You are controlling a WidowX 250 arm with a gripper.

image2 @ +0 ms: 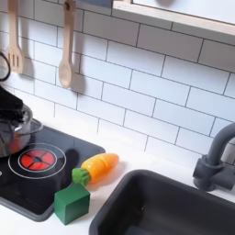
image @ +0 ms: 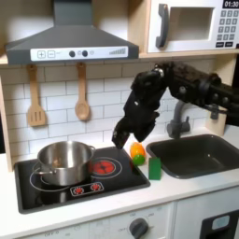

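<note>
Nearest the front edge of the worktop [image: 177, 191] stands a green block [image: 154, 167], upright, just off the right edge of the black hob [image: 56, 191] and close to the left rim of the dark sink [image: 201, 171]. In the second exterior view the same block [image2: 72, 202] sits at the hob's front right corner. Just behind it lies a toy carrot [image: 137, 152], orange with a green end; in the second exterior view it [image2: 97, 168] lies on its side with the green end toward the hob, near the block but not touching it.

On the hob's left burner rests a steel pot [image: 64, 161]; the right burner [image: 103, 167] glows red and bare.

The gripper [image: 120, 137] hangs above the hob's back right part, just left of the carrot in the first exterior view and a little above it, holding nothing. Its jaws stand wide open.

Behind the sink rises a grey tap [image2: 213, 163]. On the tiled back wall hang a wooden spatula [image: 35, 98] and a wooden spoon [image: 82, 93], under the hood [image: 70, 42].
</note>
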